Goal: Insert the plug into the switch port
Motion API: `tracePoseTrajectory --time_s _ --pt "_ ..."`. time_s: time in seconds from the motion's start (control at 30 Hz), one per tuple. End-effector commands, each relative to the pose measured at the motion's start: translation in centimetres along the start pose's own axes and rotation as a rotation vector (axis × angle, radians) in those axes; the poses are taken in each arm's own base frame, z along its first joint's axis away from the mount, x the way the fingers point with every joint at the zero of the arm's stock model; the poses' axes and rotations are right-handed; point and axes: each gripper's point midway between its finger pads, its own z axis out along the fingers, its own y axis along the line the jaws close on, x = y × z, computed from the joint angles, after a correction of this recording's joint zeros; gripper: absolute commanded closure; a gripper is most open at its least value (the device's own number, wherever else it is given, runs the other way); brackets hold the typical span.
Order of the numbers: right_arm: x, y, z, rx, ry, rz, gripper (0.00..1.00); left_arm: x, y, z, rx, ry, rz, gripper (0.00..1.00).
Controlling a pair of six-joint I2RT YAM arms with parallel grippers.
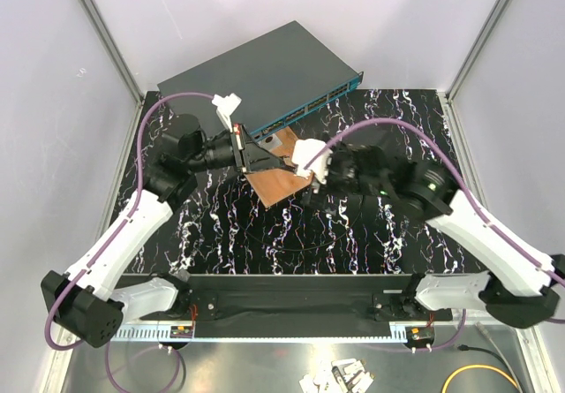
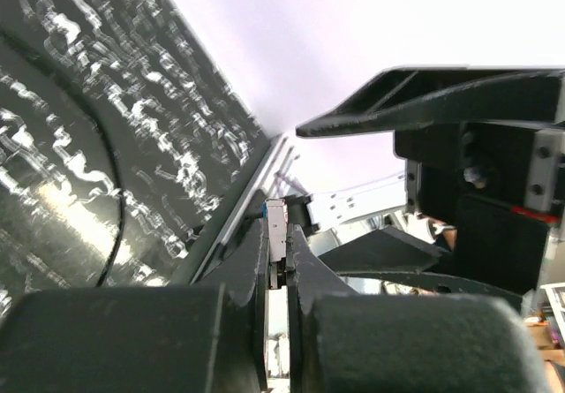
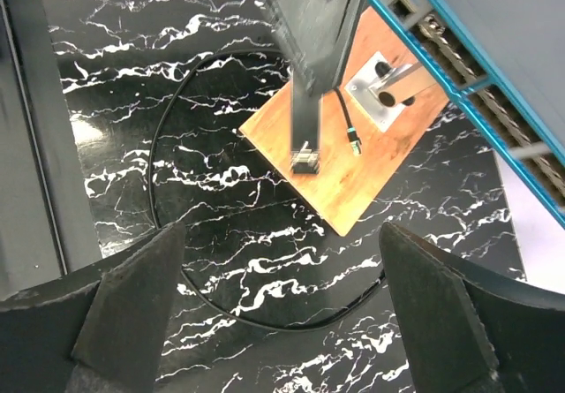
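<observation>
Currently the left gripper (image 2: 281,265) is pinched down on the plug (image 2: 276,225). The left wrist view shows the two dark fingers (image 2: 252,269) nearly together, with the connector clamped at their very tips and poking out past them. That view shows nothing of the switch.

The right wrist view fills this in. The left gripper (image 3: 303,146) points sideways over the wooden board (image 3: 353,190). The plug (image 3: 303,160) is well above the wood, not touching it. The plug reads as a small pale grey block, partly clear.

The right gripper (image 3: 281,234) is spread wide with nothing between its fingers, hovering over the marbled table (image 3: 221,234) near the board.

The switch port (image 3: 403,4) sits in the row on the teal front strip of the dark-grey switch (image 1: 265,66), beyond the board's far edge. The plug is apart from it.

Only the top view gives the layout: both grippers meet over the board, and the switch lies at an angle behind. A thin black cable (image 3: 152,150) loops on the table. A metal bracket (image 3: 381,88) stands on the board.
</observation>
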Motion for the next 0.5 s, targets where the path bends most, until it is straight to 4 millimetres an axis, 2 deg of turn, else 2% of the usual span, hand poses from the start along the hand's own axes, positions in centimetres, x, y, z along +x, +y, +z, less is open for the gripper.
tracePoseTrajectory --time_s 0.0,0.13,0.2,0.33,0.47 --pt "-2.2 -1.0 -1.4 0.073 -0.117 -0.017 0.05 -0.8 -3.0 -0.6 0.113 -0.03 0.019 1.0" --pt "-2.3 -1.2 -0.8 0.09 -0.139 -0.016 0.14 -0.9 -3.3 -0.5 0.132 -0.031 -0.017 1.0" --pt "-2.8 -1.4 -0.3 0.1 -0.169 -0.012 0.24 -1.0 -3.5 -0.5 0.136 -0.032 -0.023 1.0" --pt "-3.2 -0.8 0.8 0.055 -0.182 -0.024 0.29 -1.2 -3.9 -0.6 0.149 -0.038 -0.036 1.0" --pt "-3.7 -1.3 1.8 0.064 -0.196 -0.023 0.34 -0.9 -4.1 -0.7 0.155 -0.034 -0.041 1.0"
